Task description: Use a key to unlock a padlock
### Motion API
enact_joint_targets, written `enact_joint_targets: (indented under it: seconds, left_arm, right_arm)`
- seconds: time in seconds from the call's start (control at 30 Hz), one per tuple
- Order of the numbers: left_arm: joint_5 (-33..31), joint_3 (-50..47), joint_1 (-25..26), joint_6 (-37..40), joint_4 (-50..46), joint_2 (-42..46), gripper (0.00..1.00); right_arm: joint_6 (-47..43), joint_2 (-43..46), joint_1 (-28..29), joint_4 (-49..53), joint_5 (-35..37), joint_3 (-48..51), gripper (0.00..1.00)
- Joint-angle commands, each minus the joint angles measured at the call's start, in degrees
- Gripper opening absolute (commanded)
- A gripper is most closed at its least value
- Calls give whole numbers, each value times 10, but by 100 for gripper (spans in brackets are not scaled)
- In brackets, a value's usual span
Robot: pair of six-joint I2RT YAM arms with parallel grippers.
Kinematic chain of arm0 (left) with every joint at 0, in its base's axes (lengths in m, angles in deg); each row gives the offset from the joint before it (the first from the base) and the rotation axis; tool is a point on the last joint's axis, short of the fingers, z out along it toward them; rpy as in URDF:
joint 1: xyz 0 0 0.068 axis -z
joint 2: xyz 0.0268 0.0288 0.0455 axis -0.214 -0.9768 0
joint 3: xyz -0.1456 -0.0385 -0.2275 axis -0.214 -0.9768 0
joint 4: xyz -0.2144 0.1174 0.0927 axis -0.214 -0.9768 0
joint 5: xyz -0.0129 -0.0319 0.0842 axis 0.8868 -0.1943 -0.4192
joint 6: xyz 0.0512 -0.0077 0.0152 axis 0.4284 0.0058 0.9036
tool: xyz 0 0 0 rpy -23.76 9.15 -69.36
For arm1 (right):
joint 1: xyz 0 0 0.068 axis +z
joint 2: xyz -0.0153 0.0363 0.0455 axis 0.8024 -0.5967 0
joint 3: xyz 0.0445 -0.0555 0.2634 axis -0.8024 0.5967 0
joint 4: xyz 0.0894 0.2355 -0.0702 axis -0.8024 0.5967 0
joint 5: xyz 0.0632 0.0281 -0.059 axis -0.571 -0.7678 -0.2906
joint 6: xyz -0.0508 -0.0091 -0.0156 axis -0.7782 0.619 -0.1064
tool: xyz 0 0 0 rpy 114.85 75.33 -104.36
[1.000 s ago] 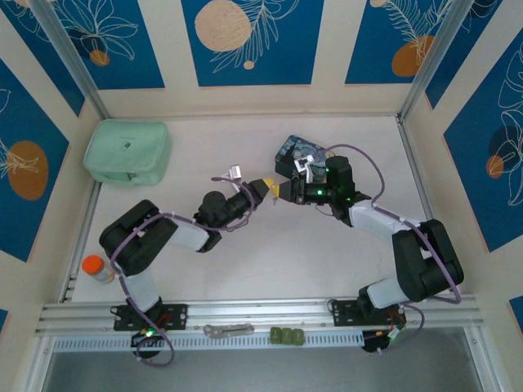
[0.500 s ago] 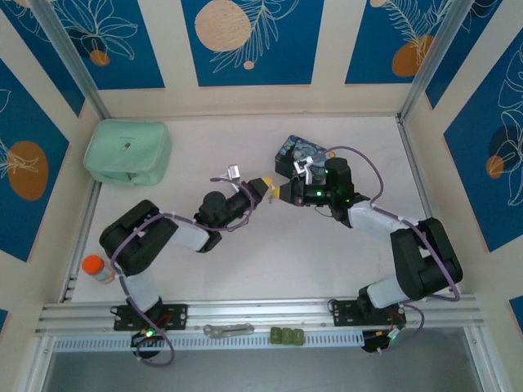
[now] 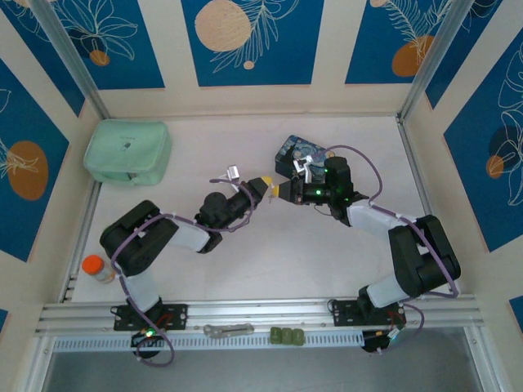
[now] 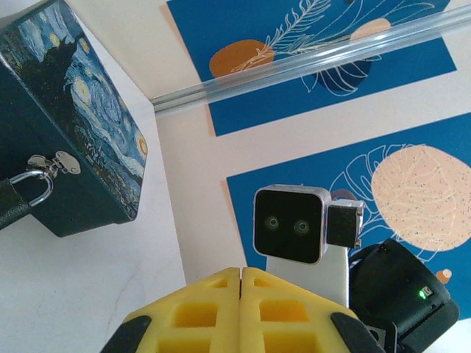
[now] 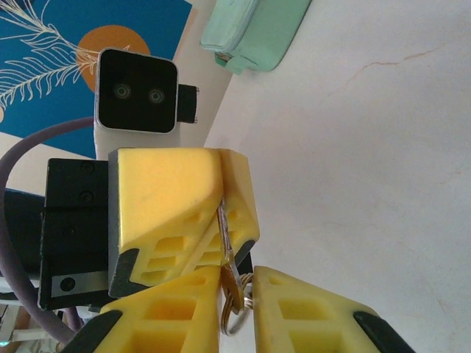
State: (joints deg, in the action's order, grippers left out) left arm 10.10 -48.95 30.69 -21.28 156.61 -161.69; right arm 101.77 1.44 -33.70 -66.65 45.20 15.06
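The silvery key (image 5: pixel 229 257) with its ring stands on edge between both grippers. Its blade runs up into the closed seam of my left gripper's yellow fingers (image 5: pixel 176 191). Its head and ring fill the narrow gap of my right gripper (image 5: pixel 237 276). In the top view my left gripper (image 3: pixel 267 185) and right gripper (image 3: pixel 282 193) meet tip to tip in front of the swirl-painted tin (image 3: pixel 296 152). The small dark padlock (image 4: pixel 11 202) hangs from the tin's (image 4: pixel 73 110) hasp, left of my shut left gripper (image 4: pixel 241 273).
A mint-green pouch (image 3: pixel 127 151) lies at the back left. An orange-capped bottle (image 3: pixel 98 268) stands by the left wall. A grey metal tool (image 3: pixel 229 330) and a green piece (image 3: pixel 286 335) rest on the front rail. Walls enclose the table on three sides.
Both grippers stay tip to tip at the same spot. The right arm's elbow has shifted very slightly.
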Motion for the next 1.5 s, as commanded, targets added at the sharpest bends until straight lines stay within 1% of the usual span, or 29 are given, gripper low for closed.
enact_joint_targets:
  seconds: [0.0,0.07,0.17,0.23,0.27,0.3,0.33,0.37,0.4,0.43,0.57,0.63,0.73,0.8,0.9,1.0,1.17,1.27,1.47]
  left_arm:
    - [1,-4,13,-5,35,9,0]
    - [-1,-6,13,-6,35,9,0]
    - [-4,-9,14,-6,36,11,0]
    - [-4,-8,14,-4,35,12,0]
    - [-5,-8,13,0,35,13,12]
    - [-4,-9,11,7,35,15,33]
    - [-3,-8,7,15,34,17,51]
    - [1,-7,0,26,30,18,65]
    - [12,-1,-9,42,15,19,73]
    - [24,6,-18,56,-8,18,75]
    - [74,53,-46,135,-123,8,74]
    - [104,87,-53,177,-184,-7,72]
    - [150,151,-59,232,-287,-42,65]
    - [180,206,-59,283,-376,-66,64]
    - [194,281,-59,364,-517,-95,63]
    - [184,329,-59,424,-609,-118,63]
    - [195,396,-59,482,-687,-171,60]
    - [211,444,-59,509,-730,-208,56]
    - [228,489,-59,523,-749,-252,55]
  right_arm:
    - [0,-8,-5,-9,2,-12,8]
    - [-1,-5,-6,-10,4,-9,0]
    - [-8,3,-10,-6,4,-5,0]
    - [-24,10,-14,20,3,-9,0]
    - [-40,14,-17,49,1,-16,0]
    - [-57,17,-19,79,2,-22,0]
    - [-71,20,-21,110,7,-29,0]
    - [-90,24,-22,146,14,-35,0]
    - [-106,29,-25,180,24,-41,0]
    - [-118,34,-27,207,38,-44,0]
    - [-147,48,-47,300,93,-56,0]
    - [-159,49,-57,342,123,-65,0]
    - [-183,49,-68,401,170,-81,0]
    - [-194,49,-78,433,195,-90,0]
    - [-209,55,-94,468,225,-100,0]
    - [-213,68,-109,475,238,-96,0]
    - [-202,85,-133,467,235,-81,0]
    - [-200,92,-145,461,220,-77,0]
    - [-195,106,-153,451,208,-72,0]
